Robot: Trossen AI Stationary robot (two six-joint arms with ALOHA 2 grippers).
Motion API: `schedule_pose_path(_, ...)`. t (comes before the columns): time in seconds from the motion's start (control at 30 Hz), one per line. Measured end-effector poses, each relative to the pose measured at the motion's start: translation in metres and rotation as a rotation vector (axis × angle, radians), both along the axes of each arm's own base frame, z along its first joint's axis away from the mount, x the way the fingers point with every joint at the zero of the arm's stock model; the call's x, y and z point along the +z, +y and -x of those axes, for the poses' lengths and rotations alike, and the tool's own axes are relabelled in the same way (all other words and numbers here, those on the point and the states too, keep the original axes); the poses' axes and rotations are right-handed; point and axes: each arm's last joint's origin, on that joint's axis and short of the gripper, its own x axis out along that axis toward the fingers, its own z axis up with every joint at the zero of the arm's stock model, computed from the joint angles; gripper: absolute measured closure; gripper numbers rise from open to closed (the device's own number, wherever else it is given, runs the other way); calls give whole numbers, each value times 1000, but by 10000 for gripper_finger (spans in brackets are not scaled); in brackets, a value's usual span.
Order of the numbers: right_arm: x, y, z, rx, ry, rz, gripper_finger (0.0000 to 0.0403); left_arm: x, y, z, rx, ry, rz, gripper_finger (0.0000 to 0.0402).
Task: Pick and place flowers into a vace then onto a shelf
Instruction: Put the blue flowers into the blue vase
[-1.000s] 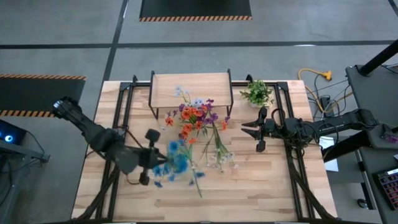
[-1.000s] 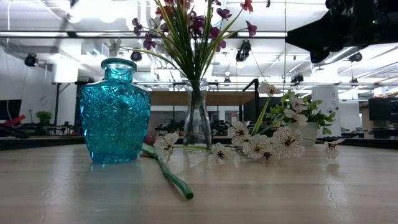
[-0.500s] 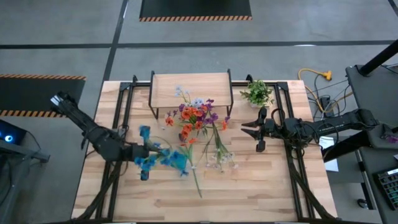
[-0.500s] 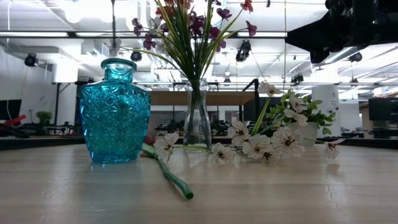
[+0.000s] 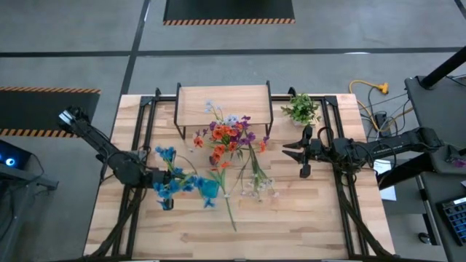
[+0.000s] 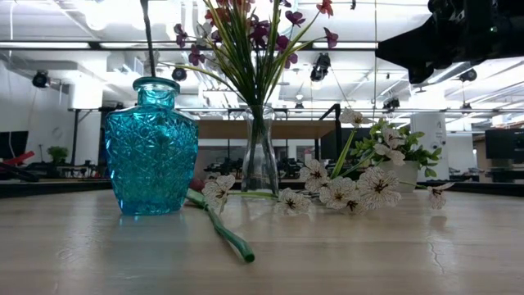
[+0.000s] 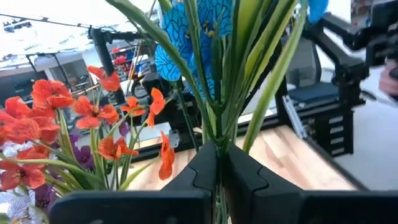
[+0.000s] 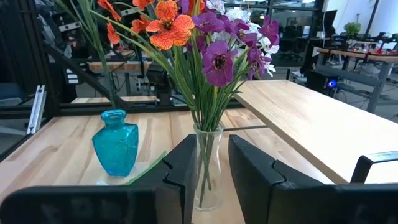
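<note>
My left gripper (image 5: 162, 180) is shut on a bunch of blue flowers (image 5: 169, 182), whose blooms (image 7: 198, 31) stand above the fingers in the left wrist view. It is to the left of the blue glass vase (image 5: 209, 191). In the low view a thin stem (image 6: 148, 37) slants down to that vase's mouth (image 6: 155, 80); I cannot tell whether it is inside. A clear vase (image 8: 207, 168) stands on the table holding orange and purple flowers (image 5: 227, 137). White flowers (image 5: 256, 183) lie flat on the table. My right gripper (image 5: 290, 151) is open, to the right of the clear vase and apart from it. My left gripper pinches the blue flowers' green stems (image 7: 217, 140) between its two fingers, below the blooms. Several stems run together through the shut fingers and fan out beyond them. The bunch is lifted clear of the table.
The shelf (image 5: 223, 105) stands at the far edge, its top bare. A leafy potted plant (image 5: 301, 109) sits to its right. A loose green stem (image 6: 223, 233) lies on the table in front of the blue vase. Bare wood lies along the near edge.
My left gripper has moved slightly toward the far edge, carrying the blue flowers with it. The bunch has swung off the blue vase, which now shows uncovered from above. A stem has come into the low view above the vase's mouth.
</note>
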Motion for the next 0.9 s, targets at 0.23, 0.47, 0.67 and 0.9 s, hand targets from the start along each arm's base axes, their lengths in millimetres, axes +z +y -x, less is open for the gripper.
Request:
schedule_pose_path(0.23, 0, 0, 0, -1, 2, 1, 325, -6, -1, 0, -26, 15, 13, 402)
schedule_pose_path(0.47, -1, 0, 0, 0, 5, 1, 327, -21, 0, 1, -26, 49, 1, 401)
schedule_pose_path(0.67, -1, 0, 0, -1, 9, 4, 320, -36, 2, 3, -31, 84, -34, 401)
schedule_pose_path(0.9, -1, 0, 0, -4, 9, 4, 323, -57, 6, 8, -33, 60, -29, 401)
